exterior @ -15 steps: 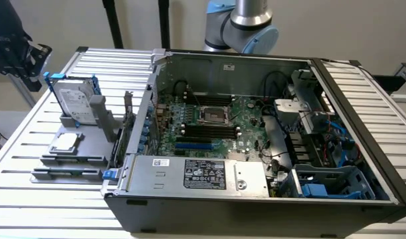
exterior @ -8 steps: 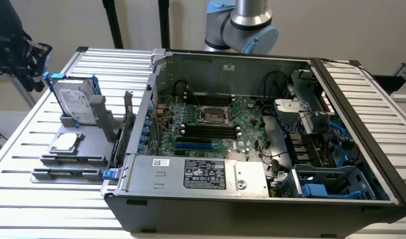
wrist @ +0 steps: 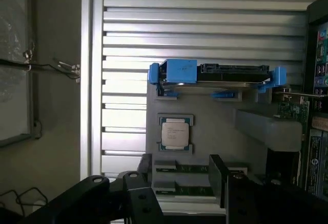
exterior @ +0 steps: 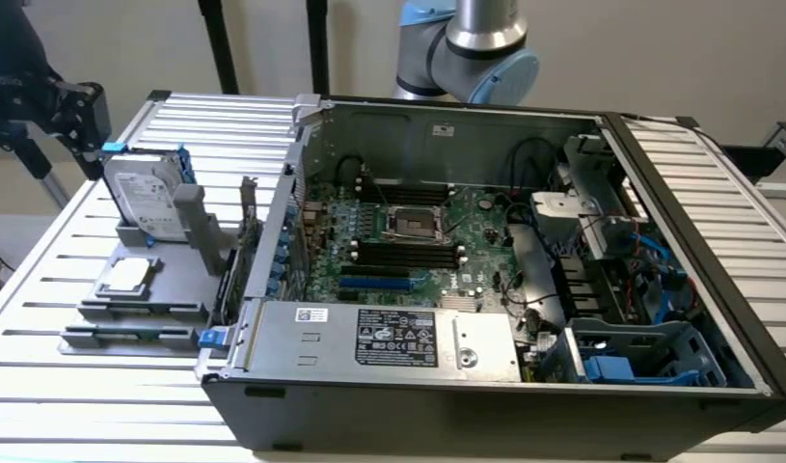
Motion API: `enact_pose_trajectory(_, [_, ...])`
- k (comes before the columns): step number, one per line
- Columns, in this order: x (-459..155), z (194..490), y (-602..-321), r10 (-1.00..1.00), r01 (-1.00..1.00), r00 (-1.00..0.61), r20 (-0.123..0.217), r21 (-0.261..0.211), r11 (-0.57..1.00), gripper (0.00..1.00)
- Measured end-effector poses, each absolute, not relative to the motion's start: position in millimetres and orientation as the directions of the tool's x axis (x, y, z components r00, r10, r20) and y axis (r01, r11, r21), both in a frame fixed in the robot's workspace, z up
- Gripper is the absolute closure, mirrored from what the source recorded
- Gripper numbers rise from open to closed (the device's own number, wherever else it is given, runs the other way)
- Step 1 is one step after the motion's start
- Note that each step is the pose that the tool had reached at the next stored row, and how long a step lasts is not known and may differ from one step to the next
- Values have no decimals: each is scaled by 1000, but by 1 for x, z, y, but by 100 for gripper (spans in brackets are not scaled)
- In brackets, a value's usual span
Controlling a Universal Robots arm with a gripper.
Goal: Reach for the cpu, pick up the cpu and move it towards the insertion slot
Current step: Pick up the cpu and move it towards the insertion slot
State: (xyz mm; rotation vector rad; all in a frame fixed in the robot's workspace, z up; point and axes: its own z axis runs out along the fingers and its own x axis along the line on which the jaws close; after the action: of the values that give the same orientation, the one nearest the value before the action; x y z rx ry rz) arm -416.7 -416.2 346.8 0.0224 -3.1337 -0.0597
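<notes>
The cpu [exterior: 126, 275] is a small silver square chip lying flat in a grey holder on the slatted table, at the exterior view's left of the computer case. In the wrist view the cpu [wrist: 175, 134] lies just beyond the gap between my two black fingers [wrist: 146, 166]. My gripper [wrist: 182, 171] is open, holds nothing, and hangs well above the holder. In the exterior view the gripper [exterior: 73, 111] is the black body at the far left, above and to the left of the hard drive. The insertion slot [exterior: 416, 224] is the silver-framed socket on the green board inside the case.
A silver hard drive in a blue frame [exterior: 149, 198] stands upright just behind the cpu, and shows as the hard drive [wrist: 215, 74] in the wrist view. Memory sticks [exterior: 129, 336] lie in front of the cpu. The open case wall [exterior: 284, 222] rises between holder and board.
</notes>
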Motion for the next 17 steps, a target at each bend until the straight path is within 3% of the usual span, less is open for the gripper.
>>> enact_pose_trajectory(2, [-417, 343, -416, -11, -10, -1000, 8, 38, 999, 41])
enact_pose_trajectory(3, [-417, 341, -416, -9, -9, -1000, 8, 38, 999, 35])
enact_pose_trajectory(17, [-417, 316, -418, 16, 16, -1000, 8, 38, 999, 35])
